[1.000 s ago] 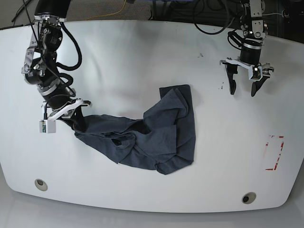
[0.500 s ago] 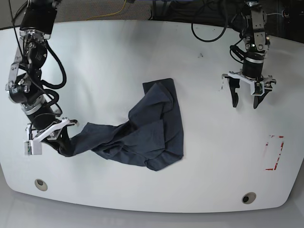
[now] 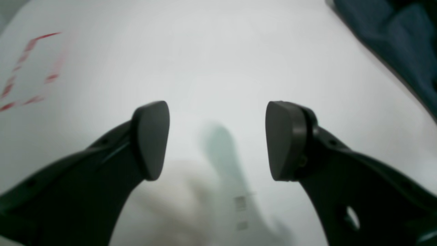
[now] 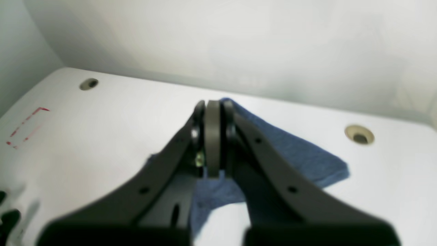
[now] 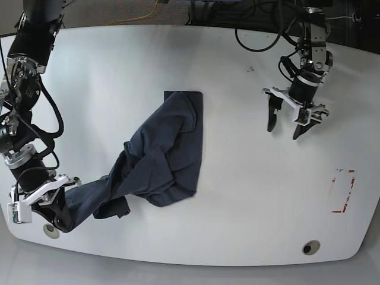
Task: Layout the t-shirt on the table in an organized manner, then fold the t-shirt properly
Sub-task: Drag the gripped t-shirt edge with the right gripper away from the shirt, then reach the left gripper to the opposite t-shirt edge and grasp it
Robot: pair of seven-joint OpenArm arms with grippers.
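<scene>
Right gripper (image 5: 59,219) is clamped tight on one end of the t-shirt (image 5: 163,151) near the table's (image 5: 225,196) front left corner, by what looks like a grommet hole (image 5: 51,230). From there the crumpled shirt stretches diagonally toward the table's middle. Left gripper (image 5: 287,124) hangs spread and empty above bare tabletop, well apart from the shirt.

Gripper: right gripper (image 4: 212,150) pressed closed, pads together, pinching fabric.
T-shirt: blue-grey t-shirt (image 4: 290,153) spread behind and beneath the fingers.
Table: glossy white table (image 4: 112,130), two grommet holes (image 4: 358,134), red tape outline (image 4: 25,126) at left.
</scene>
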